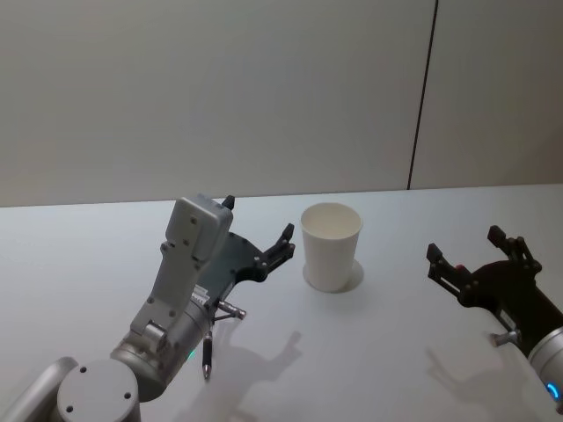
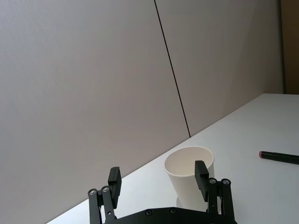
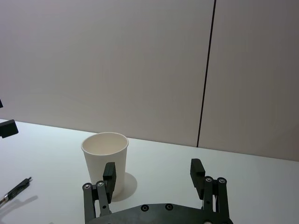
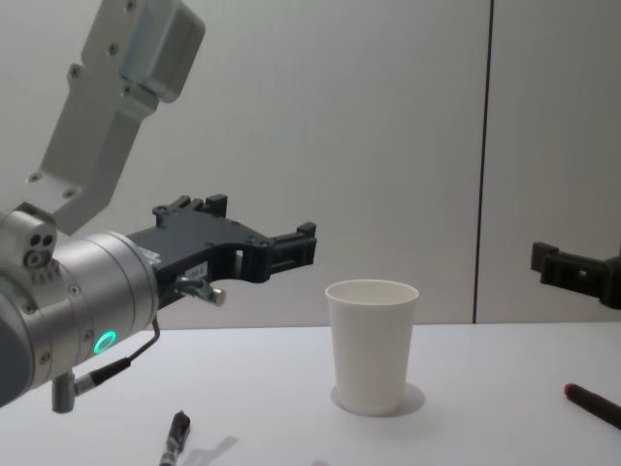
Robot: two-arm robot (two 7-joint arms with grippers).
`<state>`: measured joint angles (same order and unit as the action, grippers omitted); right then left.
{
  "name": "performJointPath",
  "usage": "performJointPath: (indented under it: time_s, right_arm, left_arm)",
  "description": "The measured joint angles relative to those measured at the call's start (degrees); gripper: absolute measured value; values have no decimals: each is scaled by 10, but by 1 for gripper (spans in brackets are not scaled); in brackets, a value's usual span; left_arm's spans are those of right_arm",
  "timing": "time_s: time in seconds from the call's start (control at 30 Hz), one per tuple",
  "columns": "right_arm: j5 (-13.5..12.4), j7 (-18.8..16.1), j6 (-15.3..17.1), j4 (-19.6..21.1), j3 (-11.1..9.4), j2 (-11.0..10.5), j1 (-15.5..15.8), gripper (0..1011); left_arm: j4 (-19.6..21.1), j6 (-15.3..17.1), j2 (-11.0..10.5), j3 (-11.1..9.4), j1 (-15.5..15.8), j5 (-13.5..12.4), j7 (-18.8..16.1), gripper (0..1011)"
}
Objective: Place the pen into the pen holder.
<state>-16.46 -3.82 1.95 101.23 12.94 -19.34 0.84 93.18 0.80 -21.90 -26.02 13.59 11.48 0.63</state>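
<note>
A black pen (image 1: 208,356) lies on the desk (image 1: 396,352) at near left, apart from the upright white paper pen holder (image 1: 331,246) at centre. The left gripper (image 1: 258,217) hovers just left of the holder, spread wide and empty; the right gripper (image 1: 464,243) hovers to the right, likewise wide and empty.

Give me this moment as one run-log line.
left gripper: open, empty, raised left of pen holder | right gripper: open, empty, right of it | pen: lying on table, not grasped
</note>
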Motion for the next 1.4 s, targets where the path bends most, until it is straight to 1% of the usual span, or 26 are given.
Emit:
performJointPath:
  time_s: [1.4]
  right_arm:
    - [-2,0,3,2,0,1,0,1001]
  left_arm:
    - [0,0,0,0,0,0,0,1004]
